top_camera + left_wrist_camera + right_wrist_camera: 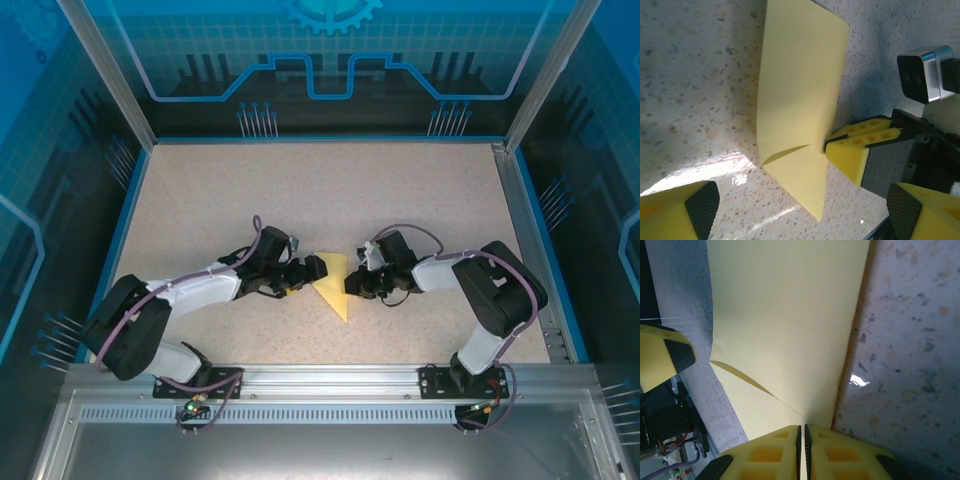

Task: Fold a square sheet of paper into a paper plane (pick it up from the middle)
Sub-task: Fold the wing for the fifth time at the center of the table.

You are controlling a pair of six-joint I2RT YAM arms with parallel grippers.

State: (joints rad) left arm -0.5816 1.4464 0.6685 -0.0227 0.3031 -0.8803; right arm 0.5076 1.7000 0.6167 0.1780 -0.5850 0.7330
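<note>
Thin yellow folded sheet of paper [335,280] laid central on the speckled table [200,200], long axis far-to-near, pointed tip toward the near edge, right side pinched by the right gripper [801,440], left gripper [312,270] held open alongside.

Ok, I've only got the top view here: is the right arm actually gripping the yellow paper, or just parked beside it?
Observer: Gripping it. In the right wrist view the right fingers are pressed together on the edge of the paper.
Operator: And the left side, is it holding anything?
Observer: No. In the left wrist view the left fingers stand wide apart, both clear of the paper.
Operator: Is the sheet a single flat layer?
Observer: No. The left wrist view shows a short crease running in from one edge towards the clamped spot, with one layer folded over another.
</note>
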